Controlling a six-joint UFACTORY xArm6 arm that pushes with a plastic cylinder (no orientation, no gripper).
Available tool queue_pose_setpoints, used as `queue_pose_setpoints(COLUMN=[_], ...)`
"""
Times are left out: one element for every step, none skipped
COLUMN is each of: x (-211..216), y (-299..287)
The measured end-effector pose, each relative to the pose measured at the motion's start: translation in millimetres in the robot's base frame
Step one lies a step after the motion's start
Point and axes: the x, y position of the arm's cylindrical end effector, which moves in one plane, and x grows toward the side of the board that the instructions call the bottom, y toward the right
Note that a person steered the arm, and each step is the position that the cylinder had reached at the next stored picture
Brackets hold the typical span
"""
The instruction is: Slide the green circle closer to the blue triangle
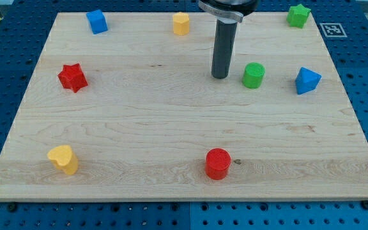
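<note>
The green circle [253, 75] stands on the wooden board at the view's upper right. The blue triangle [307, 80] lies to its right, a short gap between them. My tip [220, 76] rests on the board just to the left of the green circle, a small gap apart from it. The dark rod rises from the tip to the view's top edge.
Other blocks on the board [171, 128]: a blue block [97, 21] and a yellow block [181, 23] at the top, a green star [298, 15] at the top right, a red star [73, 77] at the left, a yellow heart [64, 159] at the bottom left, a red circle [218, 163] at the bottom.
</note>
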Motion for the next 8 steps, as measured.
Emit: queue_pose_setpoints(x=[0,0,0,17,20,20,9,-18], y=[1,12,16,27,48,60,50,48])
